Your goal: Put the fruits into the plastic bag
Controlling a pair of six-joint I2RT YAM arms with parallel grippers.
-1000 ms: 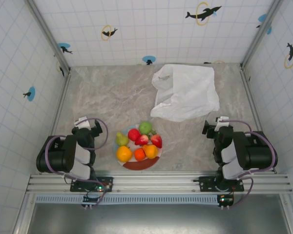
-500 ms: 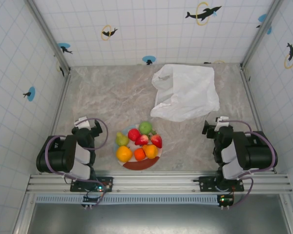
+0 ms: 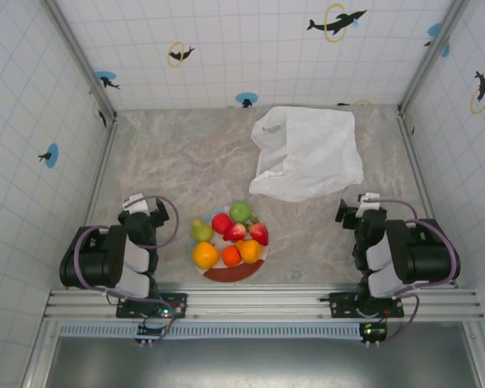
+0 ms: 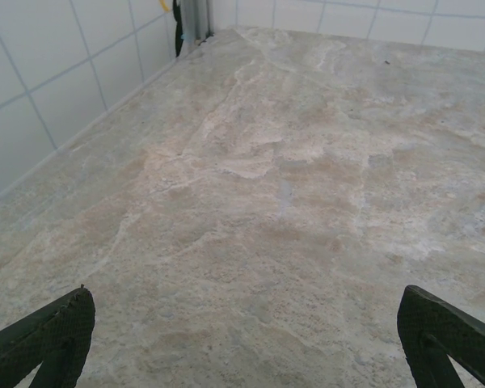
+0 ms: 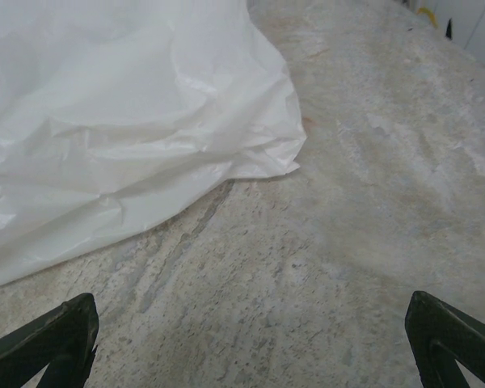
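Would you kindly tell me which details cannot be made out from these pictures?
- Bag mouth: in the top view, crumpled folds hide whether it is open; in the right wrist view, the left edge cuts the bag off.
- Plate: in the top view, the fruits cover most of its surface.
- Left fingers and right fingers: in the wrist views, the bottom edge cuts them down to their tips.

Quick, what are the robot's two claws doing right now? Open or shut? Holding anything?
Left gripper: open, holding nothing.
Right gripper: open, holding nothing; the plastic bag lies just ahead, untouched.
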